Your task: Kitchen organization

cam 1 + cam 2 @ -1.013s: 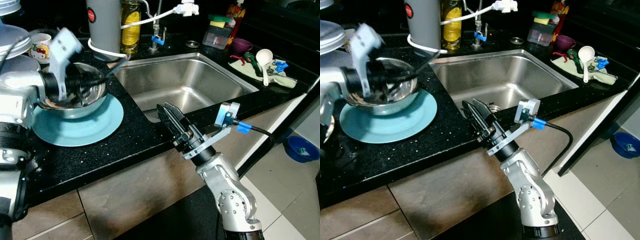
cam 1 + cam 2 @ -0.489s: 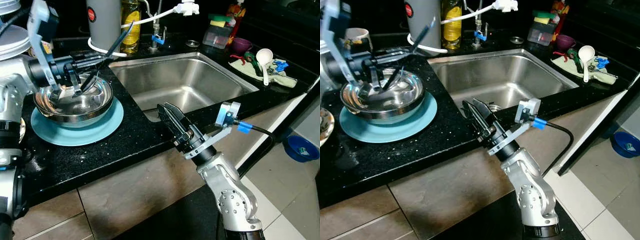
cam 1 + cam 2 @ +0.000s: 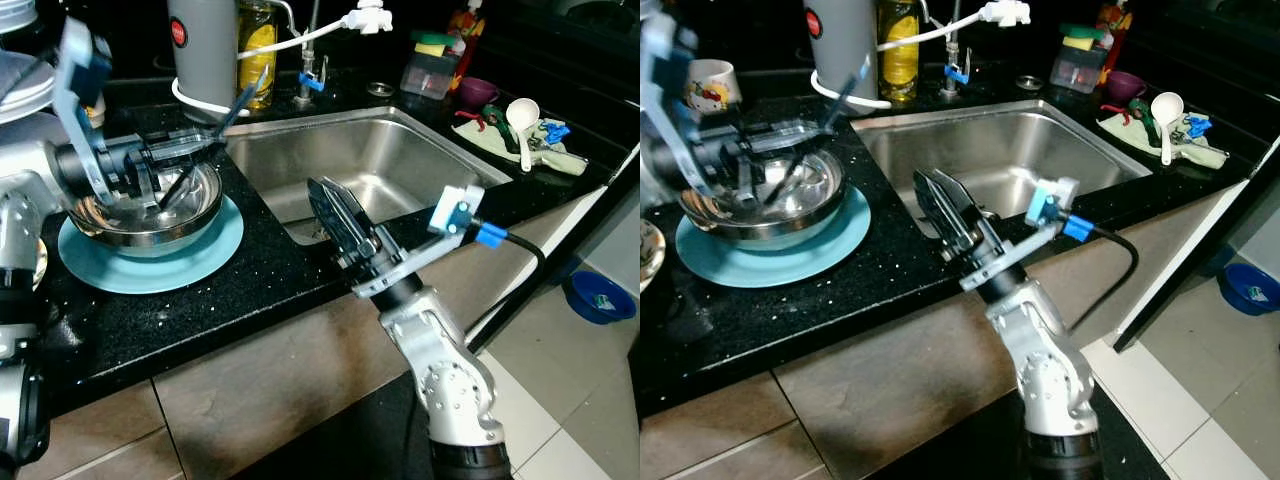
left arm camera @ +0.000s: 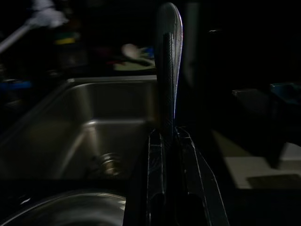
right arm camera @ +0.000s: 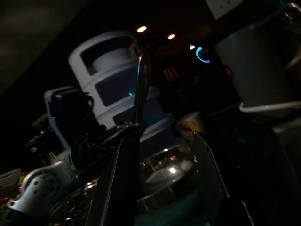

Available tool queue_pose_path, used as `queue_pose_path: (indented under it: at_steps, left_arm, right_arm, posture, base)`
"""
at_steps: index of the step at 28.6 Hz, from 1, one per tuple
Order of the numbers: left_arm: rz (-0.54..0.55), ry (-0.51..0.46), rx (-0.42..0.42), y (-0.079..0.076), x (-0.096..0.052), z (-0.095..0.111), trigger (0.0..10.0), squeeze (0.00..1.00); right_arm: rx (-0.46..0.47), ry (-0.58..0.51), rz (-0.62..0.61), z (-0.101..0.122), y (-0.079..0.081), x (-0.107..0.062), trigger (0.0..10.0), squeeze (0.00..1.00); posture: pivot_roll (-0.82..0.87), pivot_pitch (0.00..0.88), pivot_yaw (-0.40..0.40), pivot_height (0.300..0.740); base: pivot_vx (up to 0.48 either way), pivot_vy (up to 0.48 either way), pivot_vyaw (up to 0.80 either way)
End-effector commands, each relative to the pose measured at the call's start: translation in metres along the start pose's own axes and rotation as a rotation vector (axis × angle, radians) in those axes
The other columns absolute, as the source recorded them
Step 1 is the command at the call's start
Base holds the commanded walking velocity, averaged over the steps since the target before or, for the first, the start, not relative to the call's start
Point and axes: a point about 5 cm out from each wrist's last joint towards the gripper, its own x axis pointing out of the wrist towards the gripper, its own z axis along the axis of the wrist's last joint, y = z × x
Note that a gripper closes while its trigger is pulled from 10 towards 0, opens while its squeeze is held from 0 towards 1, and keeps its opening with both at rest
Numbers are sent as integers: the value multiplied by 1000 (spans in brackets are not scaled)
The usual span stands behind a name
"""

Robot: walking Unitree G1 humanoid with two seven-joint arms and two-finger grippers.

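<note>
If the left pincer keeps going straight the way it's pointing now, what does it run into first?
Probably nothing close. The left pincer, shut on a utensil above the steel bowl, points out over the sink basin. The left wrist view shows open basin ahead, though depth is unclear.

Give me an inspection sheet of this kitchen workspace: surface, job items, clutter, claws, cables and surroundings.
Surface: black speckled counter around a steel sink.
Job's things: steel bowl sitting on a teal plate; spoon gripped upright.
Clutter: grey canister, oil bottle, cup, container, white ladle on a cloth.
Claws: left claw over the bowl, shut on the spoon; right claw open at the counter's front edge, holding nothing.
Cables: white cord at the canister; black cable on the right arm.
Surroundings: tiled floor, blue tub.
</note>
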Motion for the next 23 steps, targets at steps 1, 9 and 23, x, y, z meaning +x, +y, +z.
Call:
queue_pose_path:
  at_steps: [1, 9, 23]
  left_arm:
    - [54, 32, 27, 5, -2, -1, 0, 0]
    - [267, 203, 83, 24, -14, -26, 0, 0]
    - [270, 203, 52, 24, -13, -40, 10000, 1000]
  right_arm:
    - [0, -15, -28, 2, -4, -2, 10000, 0]
    - [-16, -7, -50, 3, -7, -5, 10000, 0]
    - [-32, -4, -63, 5, -10, -7, 10000, 0]
  posture:
    - [132, 16, -115, 740]
    - [125, 20, -110, 740]
    - [123, 21, -111, 740]
  base:
    - [0, 0, 0]
    - [0, 0, 0]
    - [0, 0, 0]
